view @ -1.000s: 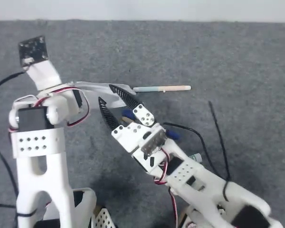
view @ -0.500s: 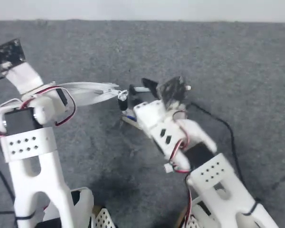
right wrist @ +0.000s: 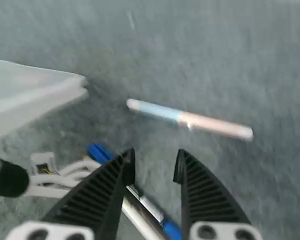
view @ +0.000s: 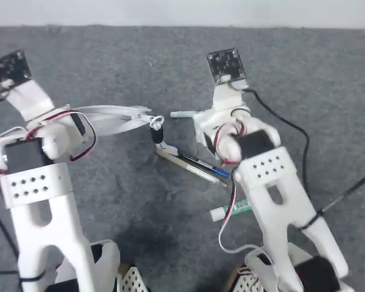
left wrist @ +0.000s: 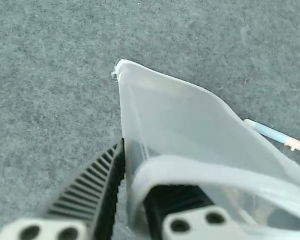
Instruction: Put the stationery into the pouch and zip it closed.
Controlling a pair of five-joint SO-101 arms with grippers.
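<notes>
My left gripper (left wrist: 127, 150) is shut on the rim of the translucent pouch (left wrist: 190, 130), which it holds off the grey mat (view: 328, 79); the high view shows the pouch (view: 115, 118) stretching right from the left arm. My right gripper (right wrist: 152, 160) is open and holds nothing, hovering just short of a pastel blue-and-pink pen (right wrist: 190, 119). That pen (view: 181, 114) pokes out from behind the right arm. A blue-and-black pen (view: 201, 165) lies beside a pale stick (view: 182, 164) on the mat, under the right gripper. A green-and-white marker (view: 228, 211) lies nearer the arm bases.
A small white-and-black piece (view: 157, 128) lies on the mat off the pouch's right end, above the pens. Black cables (view: 292, 131) trail over the mat on the right. The arm bases stand at the near edge. Open mat lies at the far side.
The right arm has swung down and to the right, off the blue pen and pale stick, and now points at the pastel pen. The left arm with the pouch shifted slightly left.
</notes>
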